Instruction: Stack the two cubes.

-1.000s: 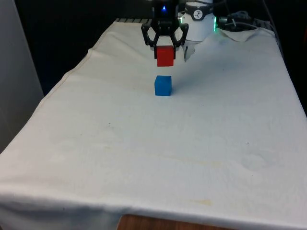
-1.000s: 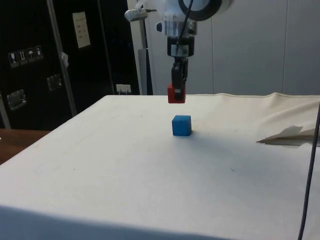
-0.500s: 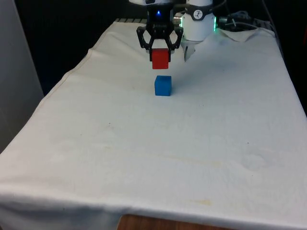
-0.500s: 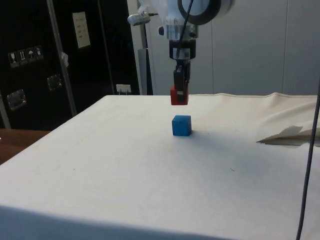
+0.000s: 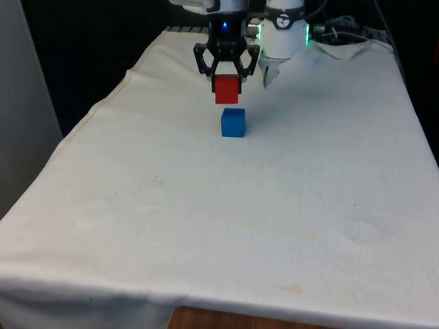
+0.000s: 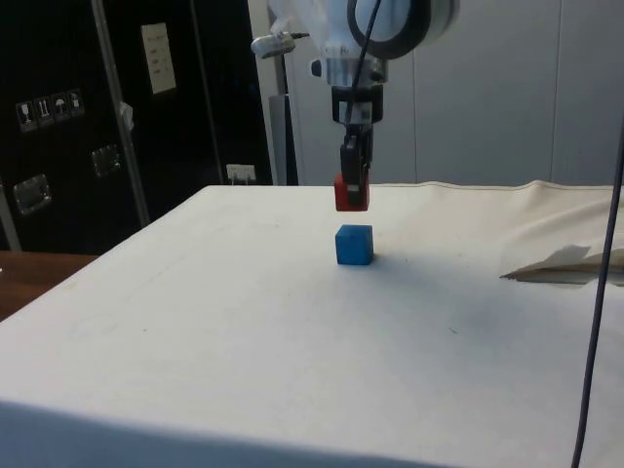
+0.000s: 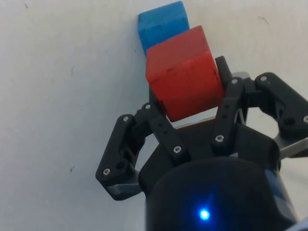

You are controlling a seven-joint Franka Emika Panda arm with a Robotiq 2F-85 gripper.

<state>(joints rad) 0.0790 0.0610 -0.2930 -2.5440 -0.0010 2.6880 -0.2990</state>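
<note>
Two fingers pinch red cube just above blue cube.

White arm, black screw-studded end effector.

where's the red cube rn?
The red cube is clamped in the gripper in the air, just above the blue cube and not touching it; in the side view a gap of cloth shows between them.
</note>
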